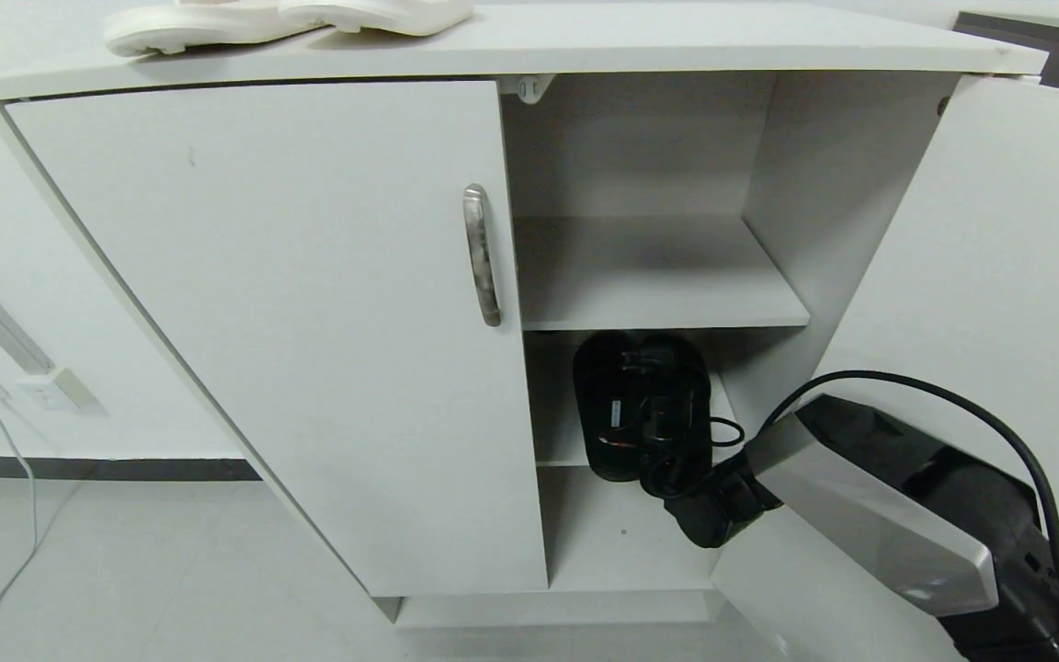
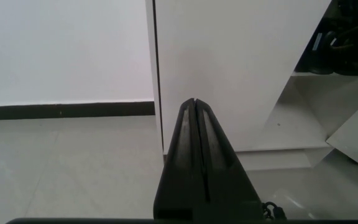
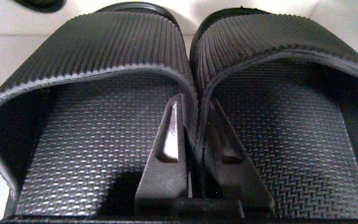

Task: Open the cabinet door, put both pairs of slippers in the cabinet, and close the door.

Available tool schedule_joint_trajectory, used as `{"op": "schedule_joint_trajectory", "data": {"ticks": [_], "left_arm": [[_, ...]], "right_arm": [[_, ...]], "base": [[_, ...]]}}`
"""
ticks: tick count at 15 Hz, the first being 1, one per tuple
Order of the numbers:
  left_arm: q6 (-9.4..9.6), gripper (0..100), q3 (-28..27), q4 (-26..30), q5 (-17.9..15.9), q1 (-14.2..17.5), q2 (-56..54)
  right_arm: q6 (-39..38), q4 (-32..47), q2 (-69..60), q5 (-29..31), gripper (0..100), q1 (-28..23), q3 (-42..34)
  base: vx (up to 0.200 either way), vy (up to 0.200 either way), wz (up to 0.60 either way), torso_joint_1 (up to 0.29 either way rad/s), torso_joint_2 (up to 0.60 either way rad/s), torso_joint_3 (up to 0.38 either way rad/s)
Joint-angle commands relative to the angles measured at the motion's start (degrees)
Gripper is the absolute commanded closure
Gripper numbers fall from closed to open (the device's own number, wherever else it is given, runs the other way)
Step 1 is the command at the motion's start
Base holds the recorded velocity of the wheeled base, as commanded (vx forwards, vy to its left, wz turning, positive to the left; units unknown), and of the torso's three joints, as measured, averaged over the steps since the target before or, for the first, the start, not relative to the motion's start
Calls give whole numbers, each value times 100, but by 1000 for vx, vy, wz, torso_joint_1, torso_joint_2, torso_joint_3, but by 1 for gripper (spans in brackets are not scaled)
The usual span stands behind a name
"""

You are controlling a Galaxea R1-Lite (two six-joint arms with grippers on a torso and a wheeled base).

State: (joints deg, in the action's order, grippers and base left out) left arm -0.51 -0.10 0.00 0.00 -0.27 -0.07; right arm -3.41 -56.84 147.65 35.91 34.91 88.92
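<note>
— Where is the pair of black ribbed rubber slippers [image 1: 626,405]?
— On the second shelf down [image 1: 550,418] inside the white wooden cabinet [image 1: 263,322], whose right door [image 1: 998,276] stands open.
— And the right gripper [image 3: 193,124]?
— Clamped on the slippers' two inner walls, pinching them together.
— The left gripper [image 2: 194,104]?
— Closed on nothing, low before the closed left door. The cream foam slippers [image 1: 281,20] lie on the cabinet's top.
</note>
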Motion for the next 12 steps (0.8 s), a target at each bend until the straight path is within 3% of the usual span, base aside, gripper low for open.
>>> {"op": "schedule_joint_trajectory", "data": {"ticks": [1, 12], "left_arm": [[-2, 100, 1, 0, 9, 0, 7], [-2, 100, 1, 0, 18, 0, 7]], "right_arm": [[-1, -2, 79, 3, 100, -11, 64], [-28, -11, 123, 3, 100, -20, 55]], "base": [[0, 0, 0, 0, 0, 0], [0, 0, 0, 0, 0, 0]]}}
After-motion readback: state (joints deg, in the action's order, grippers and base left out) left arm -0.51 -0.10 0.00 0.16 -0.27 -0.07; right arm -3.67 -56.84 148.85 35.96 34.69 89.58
